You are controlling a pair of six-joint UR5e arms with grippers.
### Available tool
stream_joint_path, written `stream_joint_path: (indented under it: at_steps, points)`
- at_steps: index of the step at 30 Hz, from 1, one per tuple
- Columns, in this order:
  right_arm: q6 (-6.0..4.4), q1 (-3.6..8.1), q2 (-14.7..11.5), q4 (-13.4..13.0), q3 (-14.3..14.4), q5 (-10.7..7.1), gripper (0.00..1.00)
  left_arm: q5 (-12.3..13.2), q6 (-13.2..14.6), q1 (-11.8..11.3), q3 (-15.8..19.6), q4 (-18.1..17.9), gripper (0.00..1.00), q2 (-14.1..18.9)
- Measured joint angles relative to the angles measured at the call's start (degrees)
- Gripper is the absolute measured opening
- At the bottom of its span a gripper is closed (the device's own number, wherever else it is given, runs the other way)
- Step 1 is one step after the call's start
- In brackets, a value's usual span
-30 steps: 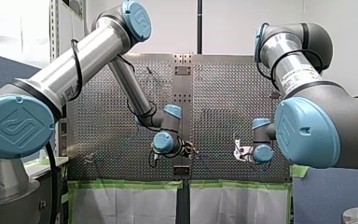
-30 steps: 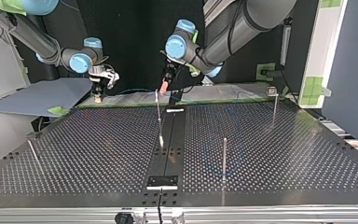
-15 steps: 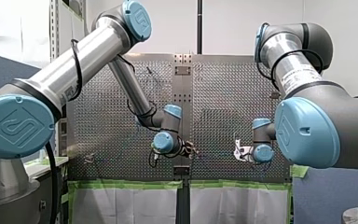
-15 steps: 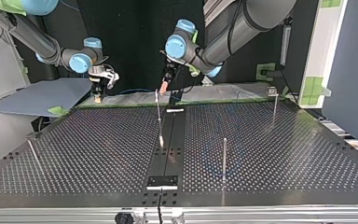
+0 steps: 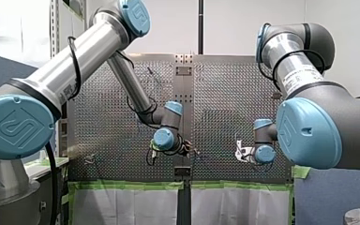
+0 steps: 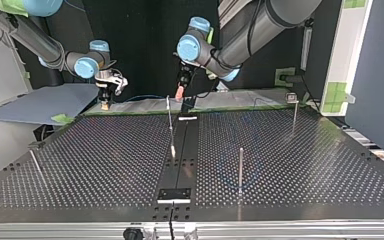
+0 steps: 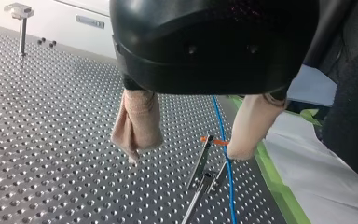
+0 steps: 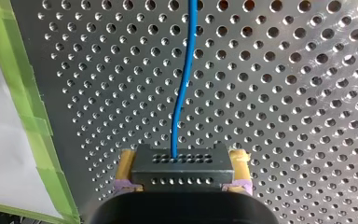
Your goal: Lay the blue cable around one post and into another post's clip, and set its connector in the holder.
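In the right wrist view my right gripper [image 8: 182,173] is shut on a black connector block [image 8: 182,165], its yellow pads [image 8: 126,168] pressing on both sides. The blue cable [image 8: 184,84] leaves the block and runs ahead over the perforated plate. My left gripper [image 7: 184,151] hangs open above the plate, its beige fingers [image 7: 137,123] wide apart. Under it stands a thin clip post [image 7: 200,170] with an orange tip, and the blue cable [image 7: 224,158] passes beside that post. In the top view my left gripper [image 6: 180,92] is above this post [image 6: 170,122], and my right gripper [image 6: 106,97] is at the far left.
More posts stand on the plate [image 6: 280,165]: one near the middle right [image 6: 240,170], one at the far right [image 6: 294,112], one leaning at the left [image 6: 35,162]. A black holder plate [image 6: 174,194] sits by the near edge. Green tape [image 8: 37,126] lines the plate's edge.
My left arm has risen a little, carrying its open gripper slightly up and away from the clip post. My right arm has held still with the connector.
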State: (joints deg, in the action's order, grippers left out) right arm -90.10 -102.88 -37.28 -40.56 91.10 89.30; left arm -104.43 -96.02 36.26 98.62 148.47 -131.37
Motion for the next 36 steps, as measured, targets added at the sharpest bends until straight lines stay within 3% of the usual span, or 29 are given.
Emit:
stream_joint_path:
  at_steps: [15, 25, 36]
  points:
    - [-0.02, 0.01, 0.02, 0.07, 0.01, 0.07, 0.13, -6.92, -5.01, -0.8, 6.23, 4.91, 1.0, 6.9]
    - [-0.9, 0.03, 0.04, -0.21, 0.01, -1.24, 0.13, -12.04, -10.03, -2.15, 3.63, 9.85, 1.0, 12.01]
    - [-1.14, 0.01, 0.13, -0.21, 0.01, -1.4, 0.13, -17.92, -15.91, -3.81, 3.29, 13.1, 1.0, 17.89]
